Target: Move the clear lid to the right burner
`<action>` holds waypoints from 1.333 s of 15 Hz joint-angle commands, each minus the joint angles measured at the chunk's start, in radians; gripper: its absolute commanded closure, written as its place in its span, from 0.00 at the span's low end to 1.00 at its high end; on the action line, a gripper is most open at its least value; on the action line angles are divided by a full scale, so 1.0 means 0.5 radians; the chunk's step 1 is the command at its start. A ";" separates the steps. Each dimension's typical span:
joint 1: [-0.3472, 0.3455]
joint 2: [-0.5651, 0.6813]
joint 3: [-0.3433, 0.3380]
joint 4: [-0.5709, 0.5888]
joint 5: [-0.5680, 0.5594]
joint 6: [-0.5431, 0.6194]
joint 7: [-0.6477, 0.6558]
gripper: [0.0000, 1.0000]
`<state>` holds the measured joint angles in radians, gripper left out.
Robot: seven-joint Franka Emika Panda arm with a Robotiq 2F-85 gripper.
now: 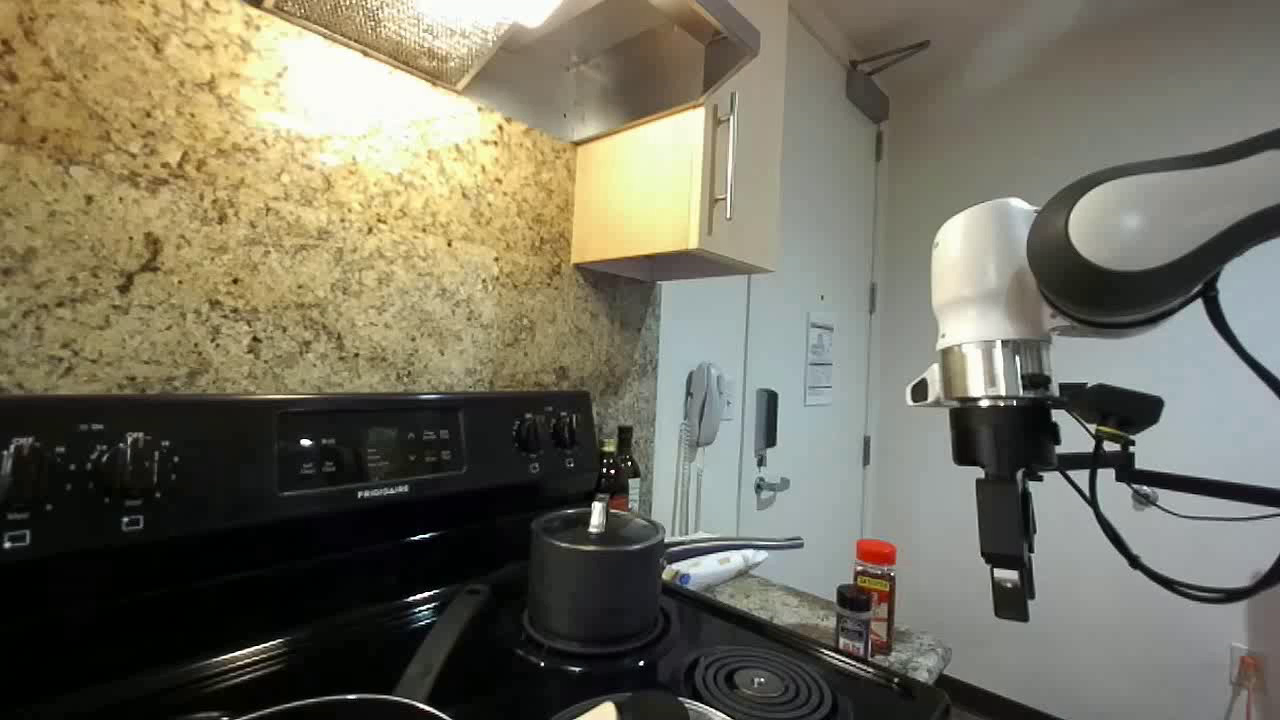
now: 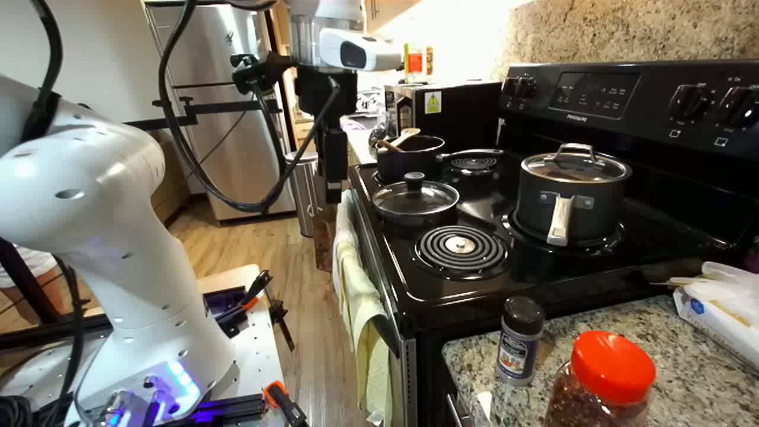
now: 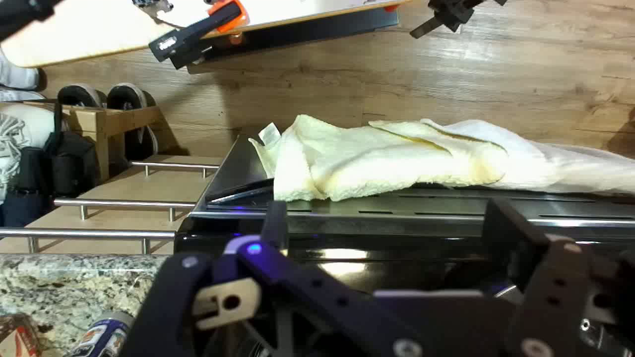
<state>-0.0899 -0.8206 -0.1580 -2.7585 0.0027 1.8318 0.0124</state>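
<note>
The clear lid (image 2: 398, 203), round glass with a metal rim and black central knob, lies on a dark pan at the stove's front. Only its far part (image 1: 706, 710) shows at the bottom edge in an exterior view. The right burner (image 2: 450, 256) is a bare black coil beside that pan; it also shows in an exterior view (image 1: 762, 684). My gripper (image 2: 334, 196) points down in front of the stove's front edge, apart from the lid; it also shows in an exterior view (image 1: 1010, 600). In the wrist view my gripper (image 3: 389, 223) is open with nothing between its fingers.
A saucepan (image 2: 563, 204) with a looped-handle glass lid stands on the back burner. A pot (image 2: 409, 163) with wooden spoons stands beyond the pan. Towels (image 3: 387, 158) hang on the oven handle. A spice jar (image 2: 519, 341) and red-capped jar (image 2: 611, 379) stand on the counter.
</note>
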 commanded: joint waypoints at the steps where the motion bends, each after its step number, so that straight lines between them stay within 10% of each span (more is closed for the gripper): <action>1: -0.035 0.005 0.030 0.003 0.022 -0.003 -0.022 0.00; 20: 0.218 0.757 0.361 0.424 0.023 0.676 0.056 0.00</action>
<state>0.0058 -0.5427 -0.0022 -2.6156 0.0034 2.1224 0.0204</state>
